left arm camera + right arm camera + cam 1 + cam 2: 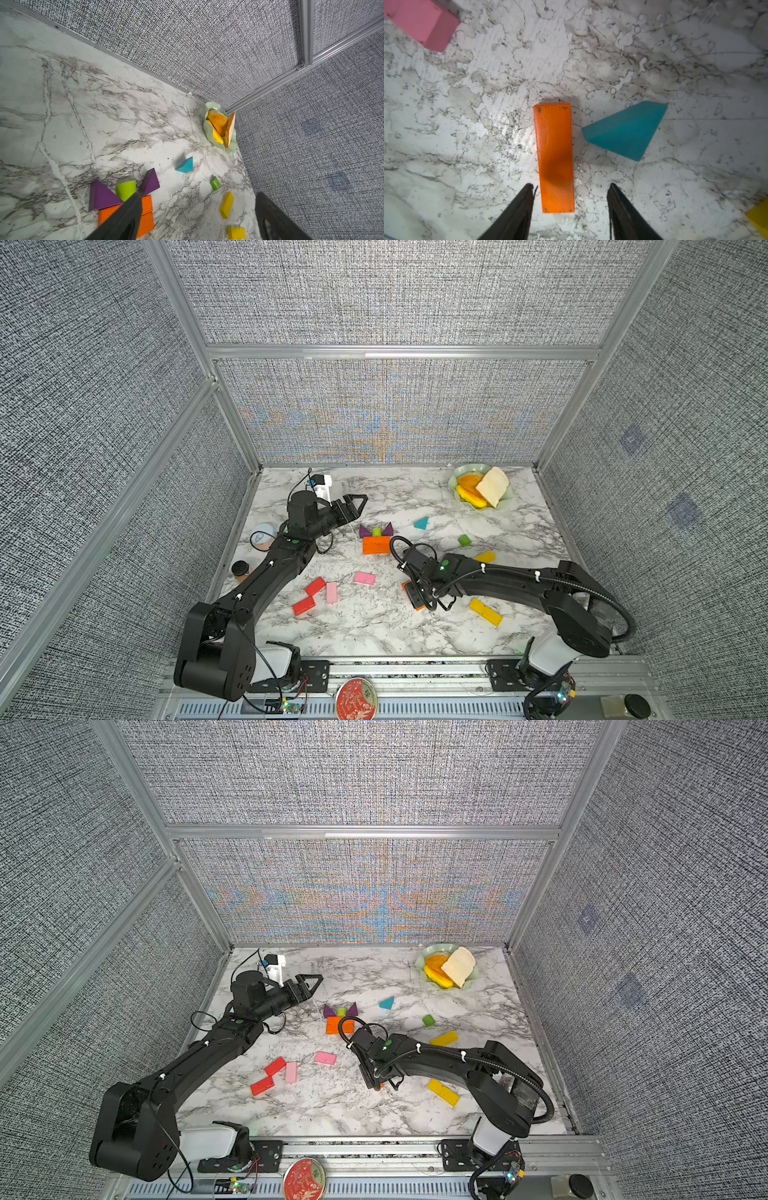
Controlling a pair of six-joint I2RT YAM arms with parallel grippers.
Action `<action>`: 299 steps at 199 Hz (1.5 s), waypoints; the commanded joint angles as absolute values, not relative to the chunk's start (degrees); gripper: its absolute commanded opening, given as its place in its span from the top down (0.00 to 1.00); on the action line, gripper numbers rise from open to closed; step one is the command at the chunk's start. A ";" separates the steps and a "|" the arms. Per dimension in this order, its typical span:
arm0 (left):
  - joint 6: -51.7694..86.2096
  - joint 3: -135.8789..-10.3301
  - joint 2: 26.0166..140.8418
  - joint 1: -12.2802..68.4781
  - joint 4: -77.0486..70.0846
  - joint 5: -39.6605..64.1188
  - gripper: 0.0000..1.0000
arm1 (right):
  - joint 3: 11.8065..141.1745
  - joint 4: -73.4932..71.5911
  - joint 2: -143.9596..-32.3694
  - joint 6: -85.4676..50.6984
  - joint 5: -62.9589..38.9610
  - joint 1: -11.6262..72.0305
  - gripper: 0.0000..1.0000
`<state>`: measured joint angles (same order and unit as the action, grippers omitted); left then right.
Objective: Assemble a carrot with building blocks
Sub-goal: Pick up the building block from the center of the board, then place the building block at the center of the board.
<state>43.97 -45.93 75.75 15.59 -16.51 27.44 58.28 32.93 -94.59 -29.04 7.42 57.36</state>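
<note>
A bar (554, 158) lies on the worktop (467, 104) between the fingers of my right claw (571, 185), running ahead of it; a triangle (625, 131) sits just beside the bar, not touching.

An orange bar (554, 158), teal triangle (625, 131), pink bar (421, 22) and black fingers (517, 212) over grey-veined white marble table (488, 104)

Marble tabletop (374, 630) with scattered blocks (365, 578)

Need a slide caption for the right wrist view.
Open right gripper poised over orange bar, teal triangle beside it.
</note>
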 commanded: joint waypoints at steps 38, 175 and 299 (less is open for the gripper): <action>43.77 -46.41 75.68 15.64 -17.76 28.13 0.14 | 59.23 29.31 -99.30 -28.94 5.92 57.39 0.47; 41.72 -47.50 74.15 15.63 -14.92 25.68 0.14 | 68.05 32.91 -101.30 -22.26 10.27 60.12 0.72; 40.69 -46.58 69.95 13.97 -11.44 15.82 0.14 | 87.83 31.39 -118.09 4.50 9.54 58.54 0.73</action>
